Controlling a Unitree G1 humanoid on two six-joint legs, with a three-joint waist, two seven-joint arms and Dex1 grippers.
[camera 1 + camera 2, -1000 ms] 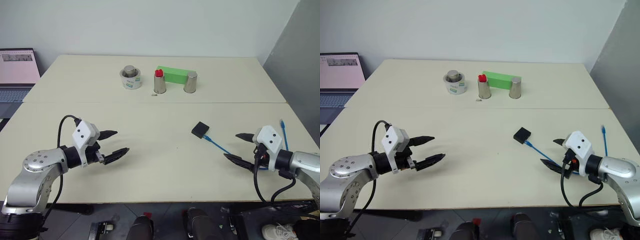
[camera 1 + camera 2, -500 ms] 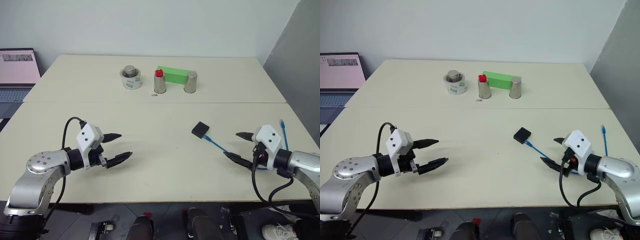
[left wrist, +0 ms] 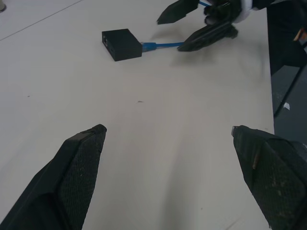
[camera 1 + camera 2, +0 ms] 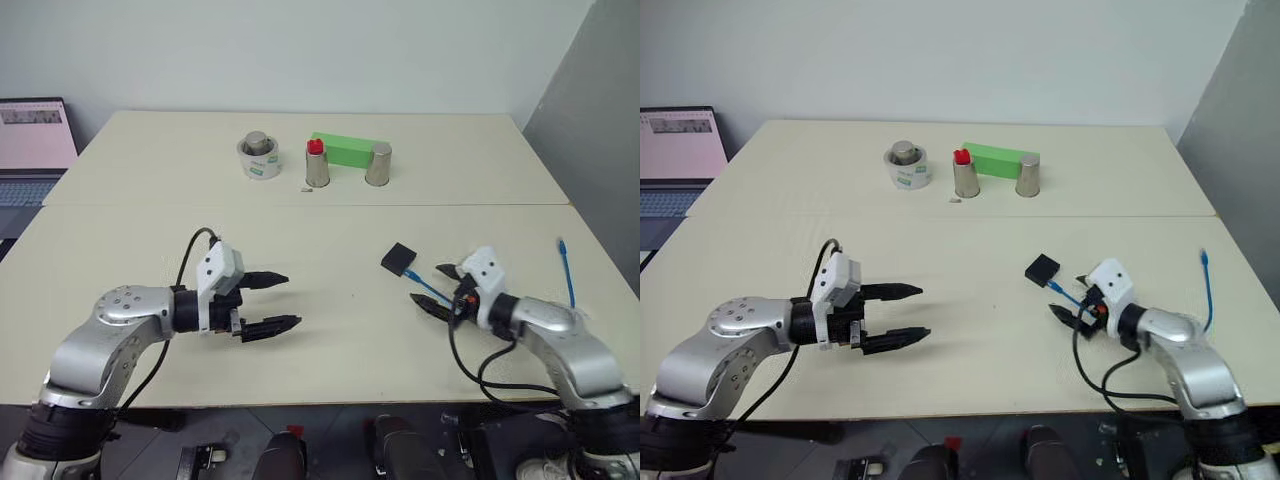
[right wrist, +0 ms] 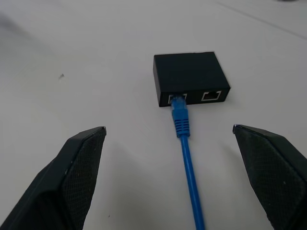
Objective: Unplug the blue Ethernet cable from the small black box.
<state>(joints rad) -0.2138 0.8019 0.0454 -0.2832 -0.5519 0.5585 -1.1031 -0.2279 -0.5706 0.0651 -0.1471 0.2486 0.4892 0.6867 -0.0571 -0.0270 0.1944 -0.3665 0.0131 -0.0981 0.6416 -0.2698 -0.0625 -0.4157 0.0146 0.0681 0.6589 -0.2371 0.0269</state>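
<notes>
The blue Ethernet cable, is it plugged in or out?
Plugged in: the blue Ethernet cable sits in one port of the small black box.

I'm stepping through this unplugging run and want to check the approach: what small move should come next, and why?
Probably ease the right gripper forward until its open fingers straddle the plug of the blue Ethernet cable, then close. The plug still sits in the small black box, both grippers are open, and the left gripper is well short of the box.
</notes>
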